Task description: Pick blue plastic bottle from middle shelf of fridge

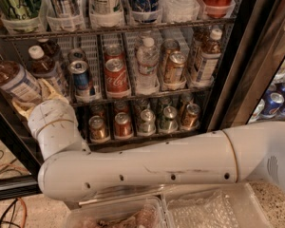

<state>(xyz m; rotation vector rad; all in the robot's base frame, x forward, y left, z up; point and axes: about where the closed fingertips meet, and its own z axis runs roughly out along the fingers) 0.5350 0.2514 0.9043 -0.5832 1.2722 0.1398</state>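
Gripping the blue plastic bottle (12, 80) near its lower end, the gripper (34, 98) sits at the far left of the camera view, in front of the left edge of the fridge (237, 65). Its yellowish fingers (50, 88) are closed on either side of the bottle's base. The bottle is tilted, with its white cap pointing up and to the left. It is clear of the middle shelf (152, 94) and overlaps the dark door frame rather than standing in a lane.

The white arm (156, 167) crosses the lower part of the view from the right and bends upward at the left to reach the gripper.

On the middle shelf, a similar capped bottle (43, 65) stands at the left end, just beside the held one. To its right are a blue drink can (80, 77), a red cola can (115, 74), a clear water bottle (146, 63) and a gold can (173, 66). Another brown-drink bottle (206, 56) stands at the right end.

The rack below holds a row of short cans (147, 122). The rack above carries tall cans and bottles (104, 4) in white trays.

Below the arm lie 2 clear plastic bins (213, 208). At the right edge, blue cans (275, 103) show behind the neighbouring door.
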